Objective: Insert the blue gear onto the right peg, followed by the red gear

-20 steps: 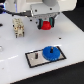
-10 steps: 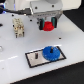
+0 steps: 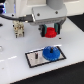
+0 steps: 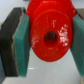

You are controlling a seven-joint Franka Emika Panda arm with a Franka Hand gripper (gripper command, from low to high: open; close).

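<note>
White surface (image 3: 15, 70) carried, toward the exterior view's left, a small pale fixture with dark parts (image 3: 18, 29), which played no part. Next came the rectangular grey plate with a black border (image 3: 31, 58); its one free pin, a thin dark upright (image 3: 37, 55), stood bare. On the plate's half toward the exterior view's right, the flat bright-blue toothed plastic gear (image 3: 50, 53) lay seated, the right peg sticking up through its centre. Above and behind it, the gripper (image 3: 50, 33) was clamped on the round bright-red plastic gear with raised hub (image 4: 50, 32), the teal pads (image 4: 22, 42) pressing both sides of it. Compared with a second ago, the held red gear had moved clearly down and toward the blue gear. Judgement: blue insertion complete; the red gear awaited alignment over the blue gear's centre and lowering.
</note>
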